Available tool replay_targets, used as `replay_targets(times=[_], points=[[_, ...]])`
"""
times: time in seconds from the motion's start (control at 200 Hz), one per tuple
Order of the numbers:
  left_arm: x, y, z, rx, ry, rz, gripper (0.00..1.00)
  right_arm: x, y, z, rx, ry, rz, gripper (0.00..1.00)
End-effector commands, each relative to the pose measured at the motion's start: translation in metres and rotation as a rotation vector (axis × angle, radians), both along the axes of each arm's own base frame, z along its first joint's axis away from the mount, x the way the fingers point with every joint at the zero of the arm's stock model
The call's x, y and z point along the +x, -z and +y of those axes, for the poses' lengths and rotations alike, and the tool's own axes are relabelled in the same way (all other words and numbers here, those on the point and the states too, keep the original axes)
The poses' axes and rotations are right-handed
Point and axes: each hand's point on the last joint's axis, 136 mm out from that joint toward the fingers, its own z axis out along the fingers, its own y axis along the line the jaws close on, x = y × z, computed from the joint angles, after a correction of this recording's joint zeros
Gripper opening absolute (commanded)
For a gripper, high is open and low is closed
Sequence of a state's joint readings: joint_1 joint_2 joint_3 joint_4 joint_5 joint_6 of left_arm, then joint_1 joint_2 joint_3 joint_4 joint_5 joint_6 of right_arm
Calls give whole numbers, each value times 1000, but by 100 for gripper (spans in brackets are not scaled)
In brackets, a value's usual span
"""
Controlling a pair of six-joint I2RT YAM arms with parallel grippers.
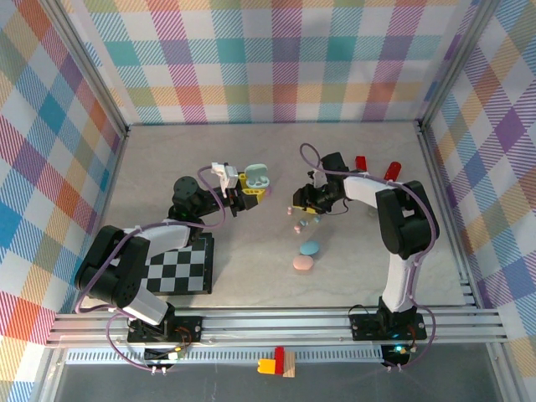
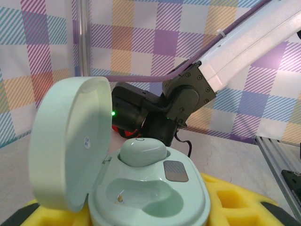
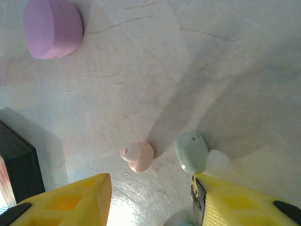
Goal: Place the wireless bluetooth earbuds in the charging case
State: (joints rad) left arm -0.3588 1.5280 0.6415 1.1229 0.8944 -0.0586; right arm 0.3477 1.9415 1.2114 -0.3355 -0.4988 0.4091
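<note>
The left arm stretches forward, its left end effector (image 1: pixel 250 187) clamped on the open charging case (image 2: pixel 194 200) with one seated bud (image 2: pixel 142 151) inside, while the right arm bends inward, the right end effector (image 3: pixel 150 195) with fingers apart above the pink earbud (image 3: pixel 137 157) and mint earbud (image 3: pixel 191 151) lying on the counter (image 3: pixel 188 56).

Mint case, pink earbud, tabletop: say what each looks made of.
Mint case: seemingly moulded plastic with a smooth satin finish; soft highlights on the open lid, seamless rounded wells. Pink earbud: likely smooth plastic too, with a soft sheen on its rounded body. Tabletop: pale stone or a stone-print laminate, semi-gloss; thin dark veins and blurred reflections, so I can't tell which.
</note>
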Motion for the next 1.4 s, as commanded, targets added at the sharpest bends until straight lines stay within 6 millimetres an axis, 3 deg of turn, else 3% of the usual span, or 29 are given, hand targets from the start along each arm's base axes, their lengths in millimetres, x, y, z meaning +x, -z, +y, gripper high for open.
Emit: replay_targets(times=[0.0, 0.15, 0.38, 0.62, 0.735, 0.9, 1.395], points=[[3, -4, 14, -15, -45, -45, 30, -5, -16, 0, -21, -40, -52, 48], [15, -4, 39, -50, -132, -35, 30, 0, -19, -16, -204, -38, -126, 48], [28, -9, 77, -76, -246, -52, 29, 5, -24, -35, -674, -100, -268, 47], [51, -13, 128, -108, -416, -33, 29, 14, -23, -25, -974, -221, -369, 42], [54, -17, 144, -112, -462, -42, 29, 17, -20, -18, -1068, -281, -396, 40], [56, -22, 152, -115, -482, -55, 29, 18, -8, -12, -1122, -312, -389, 37], [53, -22, 150, -114, -462, -52, 29, 22, 16, -8, -1159, -365, -372, 27]])
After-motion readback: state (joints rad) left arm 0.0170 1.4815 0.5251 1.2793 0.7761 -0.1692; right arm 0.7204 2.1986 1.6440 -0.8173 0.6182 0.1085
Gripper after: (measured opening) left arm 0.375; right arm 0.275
